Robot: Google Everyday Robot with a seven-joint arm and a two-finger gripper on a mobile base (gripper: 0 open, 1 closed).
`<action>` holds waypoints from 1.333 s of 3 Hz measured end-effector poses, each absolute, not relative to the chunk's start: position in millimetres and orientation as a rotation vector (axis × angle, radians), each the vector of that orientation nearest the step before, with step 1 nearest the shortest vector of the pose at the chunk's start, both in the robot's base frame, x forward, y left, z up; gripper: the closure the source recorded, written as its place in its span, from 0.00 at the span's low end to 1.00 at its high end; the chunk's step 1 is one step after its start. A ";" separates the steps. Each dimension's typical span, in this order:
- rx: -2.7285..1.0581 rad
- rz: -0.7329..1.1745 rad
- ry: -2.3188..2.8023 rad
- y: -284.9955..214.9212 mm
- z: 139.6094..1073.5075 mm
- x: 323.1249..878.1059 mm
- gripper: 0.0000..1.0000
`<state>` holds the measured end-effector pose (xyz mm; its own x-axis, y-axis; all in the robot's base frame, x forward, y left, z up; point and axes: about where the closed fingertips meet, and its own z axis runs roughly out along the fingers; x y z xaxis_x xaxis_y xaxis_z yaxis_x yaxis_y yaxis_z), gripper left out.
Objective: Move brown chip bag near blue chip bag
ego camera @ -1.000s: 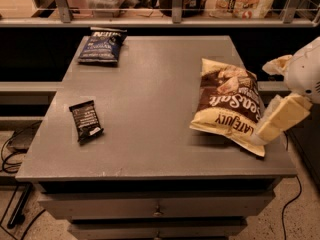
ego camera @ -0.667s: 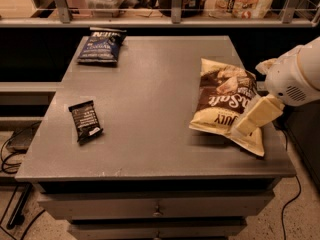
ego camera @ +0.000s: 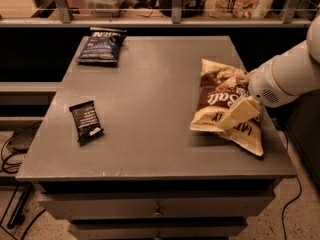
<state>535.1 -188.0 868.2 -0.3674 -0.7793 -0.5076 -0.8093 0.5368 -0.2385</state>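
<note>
From where I stand, the brown chip bag (ego camera: 217, 96) lies on the right side of the counter (ego camera: 150, 99), its lower corner close to the right edge. It is well apart from the blue chip bag (ego camera: 100, 46), which sits at the far left corner. The gripper (ego camera: 239, 115) is down on the lower half of the brown bag, coming in from the right on the white arm (ego camera: 290, 76). It is still spread, not yet pinching the foil, though I can't tell whether it is closing, because it reads as one pale wedge lying across the packet. The step in hand looks like securing the bag. To do that well I'd want a firm bite on a fold, not just the puffy middle, since crinkly foil is likely to slide or crumple. Then a low carry diagonally toward the far left corner, stopping just beside the blue bag without nudging it. The black snack-bar wrapper (ego camera: 86, 121) lies near the left front, off that line, so it should stay undisturbed. The gripper covers part of the bag's lettering, the arm is cut off at the right edge, and the goods on the shelf behind are too dim to name.
</note>
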 end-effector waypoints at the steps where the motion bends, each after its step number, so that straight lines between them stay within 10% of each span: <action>1: -1.274 0.072 2.197 -183.4 867.8 544.8 0.50; 3: -1.335 0.130 1.994 -138.2 929.4 559.4 1.00; 4: -1.359 0.187 1.920 -110.3 945.3 568.3 1.00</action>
<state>568.3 -110.3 945.3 -0.1426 -0.7453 -0.6513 -0.8569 0.4223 -0.2956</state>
